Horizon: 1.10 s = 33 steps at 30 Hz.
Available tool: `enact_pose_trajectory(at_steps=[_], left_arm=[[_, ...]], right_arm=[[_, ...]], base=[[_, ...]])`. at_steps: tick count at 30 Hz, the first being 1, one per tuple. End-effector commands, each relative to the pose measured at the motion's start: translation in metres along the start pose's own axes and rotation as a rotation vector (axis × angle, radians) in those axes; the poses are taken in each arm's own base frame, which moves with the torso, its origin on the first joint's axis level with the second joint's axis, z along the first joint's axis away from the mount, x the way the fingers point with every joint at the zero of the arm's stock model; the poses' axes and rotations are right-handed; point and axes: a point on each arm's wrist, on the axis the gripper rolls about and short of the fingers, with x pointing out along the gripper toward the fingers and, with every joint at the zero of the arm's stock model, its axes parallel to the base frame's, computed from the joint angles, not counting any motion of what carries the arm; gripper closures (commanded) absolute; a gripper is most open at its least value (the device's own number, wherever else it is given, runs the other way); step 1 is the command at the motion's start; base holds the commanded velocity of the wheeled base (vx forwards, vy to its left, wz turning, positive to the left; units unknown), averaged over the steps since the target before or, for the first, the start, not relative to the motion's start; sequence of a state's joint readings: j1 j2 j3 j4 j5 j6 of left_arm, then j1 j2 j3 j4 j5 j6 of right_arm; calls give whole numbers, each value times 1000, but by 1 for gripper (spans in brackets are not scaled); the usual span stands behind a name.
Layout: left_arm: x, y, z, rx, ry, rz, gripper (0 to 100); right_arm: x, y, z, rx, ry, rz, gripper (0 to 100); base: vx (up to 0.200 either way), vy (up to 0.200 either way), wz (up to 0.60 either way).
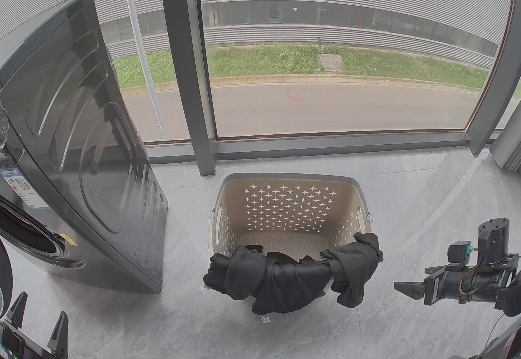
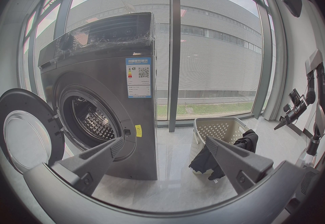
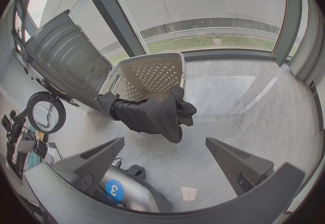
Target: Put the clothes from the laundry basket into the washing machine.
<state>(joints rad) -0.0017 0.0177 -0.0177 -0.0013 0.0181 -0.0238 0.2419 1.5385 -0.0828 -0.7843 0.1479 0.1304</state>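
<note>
One basket (image 1: 287, 202) sits on the floor (image 1: 418, 197) by the window (image 1: 336, 51). One washer (image 1: 92, 148) stands to its left, round door (image 2: 27, 133) swung open. Clothes (image 1: 282, 278): one dark bundle draped over the basket's near rim, ends hanging down outside. Can't tell if it's more than one piece. Two grippers, both empty with fingers spread wide. The left gripper (image 2: 163, 140) is low in front of the washer. The right gripper (image 3: 164, 140) is off to the basket's right, well apart from the clothes.
</note>
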Motion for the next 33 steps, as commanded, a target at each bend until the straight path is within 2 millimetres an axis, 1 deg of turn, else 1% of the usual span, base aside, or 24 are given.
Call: enact_pose_trajectory(at_steps=[1, 7, 9, 10, 13, 14, 19, 20, 21, 25, 27, 33], left_arm=[[0, 0, -5, -1, -2, 0, 0], [0, 0, -5, 1, -2, -1, 0], [0, 0, -5, 1, -2, -1, 0], [0, 0, -5, 1, -2, -1, 0], [0, 0, -5, 1, -2, -1, 0], [0, 0, -5, 1, -3, -1, 0], [0, 0, -5, 1, -3, -1, 0], [0, 0, -5, 1, -3, -1, 0], [0, 0, -5, 1, -3, -1, 0], [0, 0, -5, 1, -2, -1, 0], [0, 0, -5, 1, -2, -1, 0], [0, 0, -5, 1, -3, -1, 0]], right_arm=[[30, 3, -9, 16, 95, 17, 0], [55, 6, -17, -4, 130, 6, 0], [55, 6, -17, -4, 130, 6, 0], [68, 7, -20, -12, 132, 12, 0], [78, 6, -22, -8, 119, 14, 0], [87, 5, -23, -3, 102, 0, 0], [110, 2, -31, -1, 58, -13, 0], [111, 1, -32, -1, 55, -13, 0], [118, 0, -35, -3, 44, -12, 0], [129, -3, -39, -1, 28, -12, 0], [131, -3, -38, -1, 22, -11, 0], [141, 0, -27, -8, -38, 5, 0]], base=[[0, 0, 0], [0, 0, 0], [0, 0, 0], [0, 0, 0], [0, 0, 0], [0, 0, 0], [0, 0, 0], [0, 0, 0], [0, 0, 0], [0, 0, 0], [0, 0, 0], [0, 0, 0]])
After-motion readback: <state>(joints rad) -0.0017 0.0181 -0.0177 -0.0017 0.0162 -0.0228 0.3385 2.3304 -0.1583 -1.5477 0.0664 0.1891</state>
